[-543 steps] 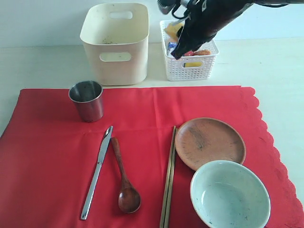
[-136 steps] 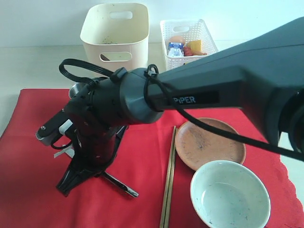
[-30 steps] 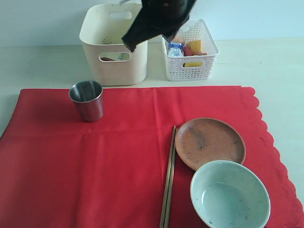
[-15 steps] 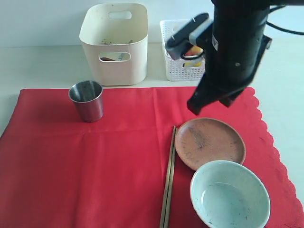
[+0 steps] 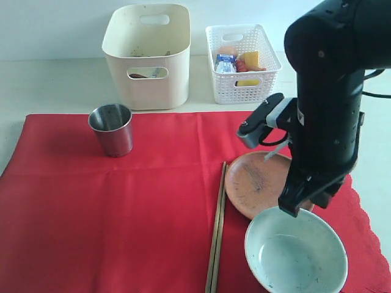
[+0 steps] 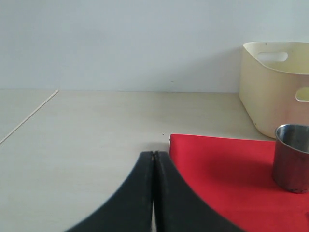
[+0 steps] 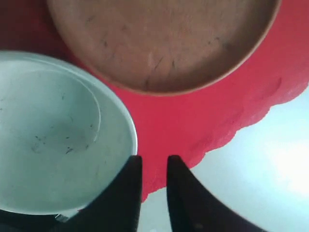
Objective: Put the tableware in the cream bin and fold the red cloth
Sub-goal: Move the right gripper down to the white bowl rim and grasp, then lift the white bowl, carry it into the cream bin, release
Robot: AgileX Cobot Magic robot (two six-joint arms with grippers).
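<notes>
Pale table (image 5: 49, 79) against a plain white wall carries everything. On it, the large pale green bowl (image 5: 296, 253) sits at the 5 o'clock corner of the bright red scalloped cloth (image 5: 122, 207). The right end effector (image 5: 305, 202) hangs over the bowl's 12 o'clock rim, fingers a narrow slit apart and gripping nothing, so a rim grasp on the bowl looks like the next pick. The round brown plate (image 5: 256, 183) crowds the bowl at 11 o'clock; whether they touch I cannot tell. Wooden chopsticks (image 5: 216, 232) run 12-to-6 at the plate's 9 o'clock. The steel cup (image 5: 112, 129) stands well apart at 10 o'clock, nearer the left end effector (image 6: 153, 157), whose fingers are pressed together. The tall cream bin (image 5: 146, 85) stands at 11 o'clock beyond the cloth.
</notes>
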